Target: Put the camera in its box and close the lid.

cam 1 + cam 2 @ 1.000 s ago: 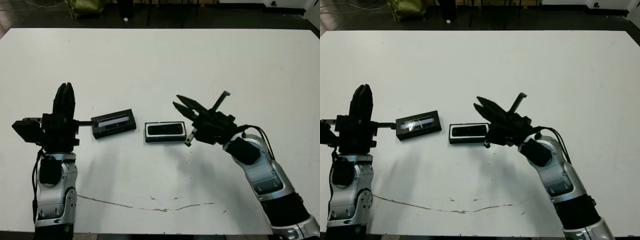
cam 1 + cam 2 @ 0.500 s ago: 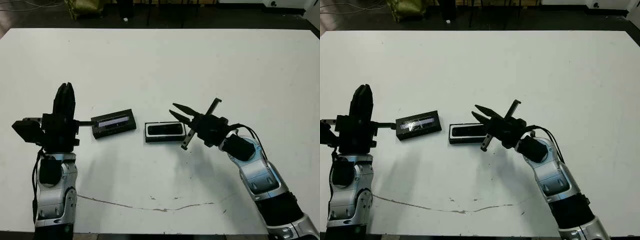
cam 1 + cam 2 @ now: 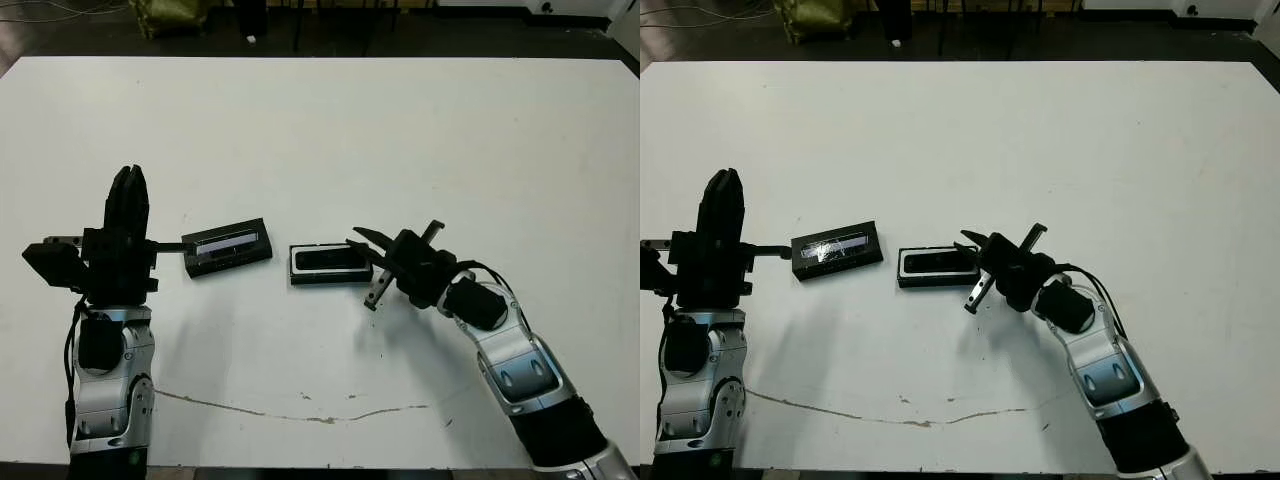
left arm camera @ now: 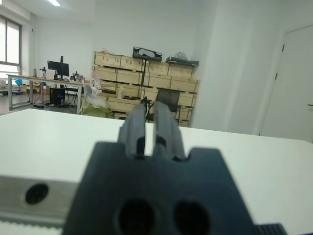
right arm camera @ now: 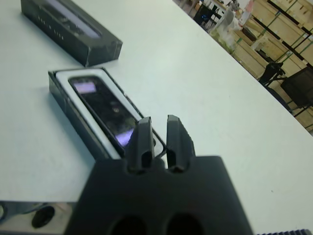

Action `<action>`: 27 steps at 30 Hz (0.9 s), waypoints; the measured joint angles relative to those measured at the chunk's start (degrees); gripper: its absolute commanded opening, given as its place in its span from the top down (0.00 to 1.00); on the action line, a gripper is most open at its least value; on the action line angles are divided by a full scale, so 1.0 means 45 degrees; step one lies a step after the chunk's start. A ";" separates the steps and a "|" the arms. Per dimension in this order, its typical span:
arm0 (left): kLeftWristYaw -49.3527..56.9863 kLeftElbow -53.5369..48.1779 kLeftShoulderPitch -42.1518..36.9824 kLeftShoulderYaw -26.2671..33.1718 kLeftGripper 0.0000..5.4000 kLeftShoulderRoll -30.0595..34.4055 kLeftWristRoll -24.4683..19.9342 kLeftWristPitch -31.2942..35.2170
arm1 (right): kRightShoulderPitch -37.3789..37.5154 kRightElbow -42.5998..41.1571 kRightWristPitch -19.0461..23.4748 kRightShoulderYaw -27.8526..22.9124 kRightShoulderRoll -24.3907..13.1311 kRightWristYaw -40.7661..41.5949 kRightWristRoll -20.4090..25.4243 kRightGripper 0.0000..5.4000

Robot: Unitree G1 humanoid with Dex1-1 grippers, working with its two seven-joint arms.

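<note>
The box point(image 3: 297, 263), a shallow black tray with white lining, lies near the table's middle with the slim black camera point(image 3: 330, 259) inside it. The lid point(image 3: 228, 247), black with a shiny window strip, lies flat just left of the box and apart from it. My right gripper point(image 3: 364, 240) is low at the box's right end with its fingers slightly apart, holding nothing. In the right wrist view its fingertips point(image 5: 145, 128) hang over the near end of the camera point(image 5: 105, 110). My left gripper point(image 3: 128, 195) points upward left of the lid, shut and empty.
A thin brown crack line point(image 3: 300, 412) runs across the white table point(image 3: 420, 130) near its front edge. Dark floor and chair legs lie beyond the far edge. The left wrist view shows bare tabletop and distant wooden crates point(image 4: 142, 68).
My right gripper has come down and drawn in toward the box's right end. The left arm, lid, box and camera have not moved.
</note>
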 measured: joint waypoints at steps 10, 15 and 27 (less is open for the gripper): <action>0.0002 0.0086 0.0000 0.0000 1.00 0.0004 -0.0018 -0.0089 | 0.0216 -0.0028 -0.0171 0.0158 -0.0319 -0.0042 -0.0493 1.00; -0.0036 0.0087 0.0000 -0.0002 1.00 0.0004 -0.0048 -0.0095 | 0.0242 -0.0206 -0.0087 0.0288 -0.0513 0.0049 -0.0652 1.00; -0.0045 0.0153 -0.0007 0.0055 1.00 0.0011 0.0000 -0.0141 | 0.1209 -0.1162 -0.0329 -0.2035 -0.0534 -0.0315 0.1598 1.00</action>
